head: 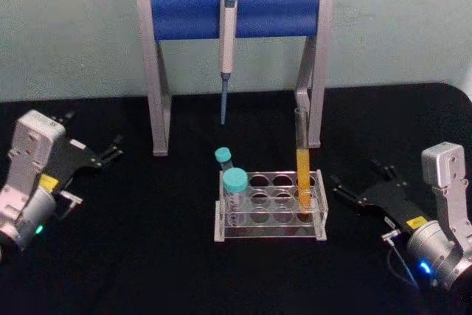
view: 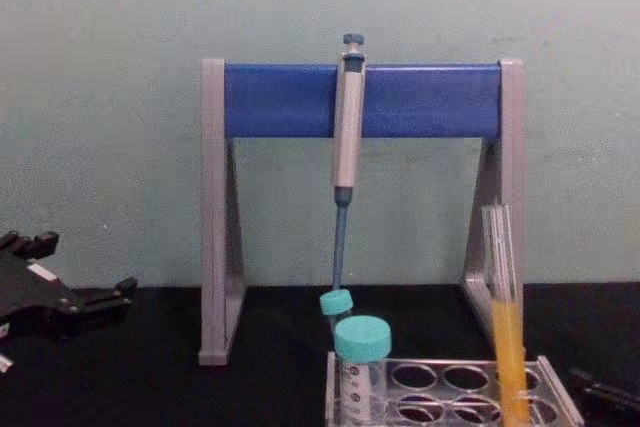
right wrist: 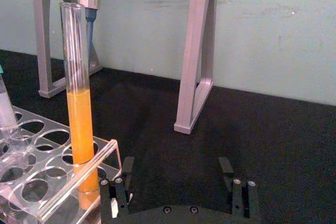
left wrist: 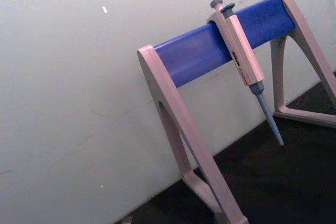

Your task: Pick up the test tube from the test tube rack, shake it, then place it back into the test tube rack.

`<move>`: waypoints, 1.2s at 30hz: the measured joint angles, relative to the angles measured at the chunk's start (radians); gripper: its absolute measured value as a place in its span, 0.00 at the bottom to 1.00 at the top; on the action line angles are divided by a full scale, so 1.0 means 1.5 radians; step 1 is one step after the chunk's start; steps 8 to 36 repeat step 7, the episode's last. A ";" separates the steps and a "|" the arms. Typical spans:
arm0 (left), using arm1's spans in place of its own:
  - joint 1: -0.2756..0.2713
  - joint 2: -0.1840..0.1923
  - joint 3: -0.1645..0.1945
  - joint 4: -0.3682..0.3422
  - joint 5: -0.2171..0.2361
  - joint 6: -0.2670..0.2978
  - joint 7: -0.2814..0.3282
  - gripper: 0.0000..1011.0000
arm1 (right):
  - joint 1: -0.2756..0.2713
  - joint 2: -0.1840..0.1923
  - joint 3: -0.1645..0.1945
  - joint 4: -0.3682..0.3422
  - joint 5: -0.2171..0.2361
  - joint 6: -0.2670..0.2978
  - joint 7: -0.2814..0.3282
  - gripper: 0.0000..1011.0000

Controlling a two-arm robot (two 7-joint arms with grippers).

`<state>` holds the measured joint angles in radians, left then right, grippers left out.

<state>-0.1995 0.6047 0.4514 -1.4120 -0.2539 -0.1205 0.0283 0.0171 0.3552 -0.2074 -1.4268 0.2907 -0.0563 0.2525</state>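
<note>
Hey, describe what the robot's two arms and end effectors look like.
Both arms have light grey boxy wrist housings. The left end effector and right end effector are black with slim fingers and a yellow sticker. A green light glows on the left arm, a blue one on the right.

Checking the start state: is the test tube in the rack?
Yes: the test tube stands upright in the rack's right end hole, untouched.

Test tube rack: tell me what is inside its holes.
The test tube rack holds the test tube of orange liquid at its right and two teal-capped tubes at its left; other visible holes look empty.
</note>
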 joint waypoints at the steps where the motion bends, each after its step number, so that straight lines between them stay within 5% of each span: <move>1: 0.000 0.000 0.000 0.000 0.000 0.000 0.000 0.99 | 0.000 0.000 0.000 0.000 0.000 0.000 0.000 0.99; 36: 0.000 0.000 0.000 0.000 0.000 0.000 0.000 0.99 | 0.000 0.000 0.000 0.000 0.000 0.000 0.000 0.99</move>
